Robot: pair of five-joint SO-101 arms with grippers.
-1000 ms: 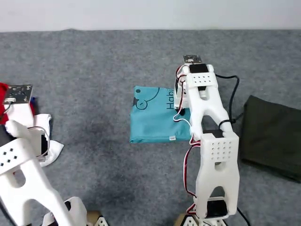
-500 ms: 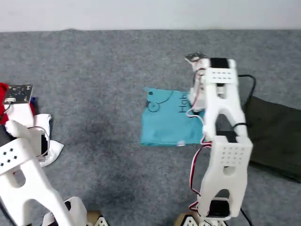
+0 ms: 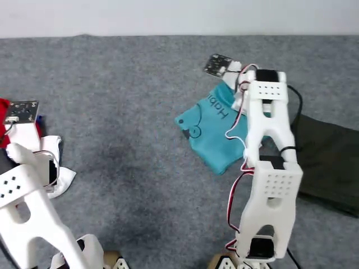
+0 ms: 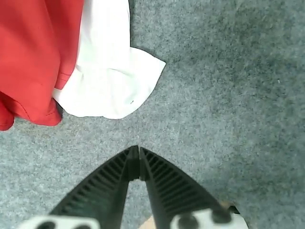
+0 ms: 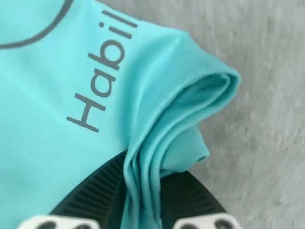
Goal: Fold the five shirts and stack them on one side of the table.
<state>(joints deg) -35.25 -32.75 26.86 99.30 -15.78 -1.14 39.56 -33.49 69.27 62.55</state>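
The grey counter (image 3: 123, 84) is the biggest thing here, and it goes from one side to the other. Two white arms stand at the near edge. The right arm (image 3: 268, 185) reaches far out over the middle. The left arm (image 3: 28, 213) is bent low by the left side.

I can count four shirts. One dark shirt (image 3: 331, 162) lies flat at the right side of the counter. It looks like the biggest of the four.

One teal shirt (image 3: 216, 131) is folded up and sits a bit right of the middle. It is turned at a slant, with grey letters and a grey line on top. It is close to the dark shirt, but the right arm hides the spot between them, so I cannot tell if they touch. Up close, the teal shirt (image 5: 71, 71) has its folded layers bunched at one edge.

One white shirt (image 4: 112, 71) lies crumpled at the left side, right by the left arm. One red shirt (image 4: 38, 52) lies next to it and touches it.

The right arm's jaws are pinched on the bunched edge of the teal shirt, with cloth squeezed between them. The left arm's jaws are closed tight, tip to tip, with nothing in them. They hang over bare counter near the white shirt.
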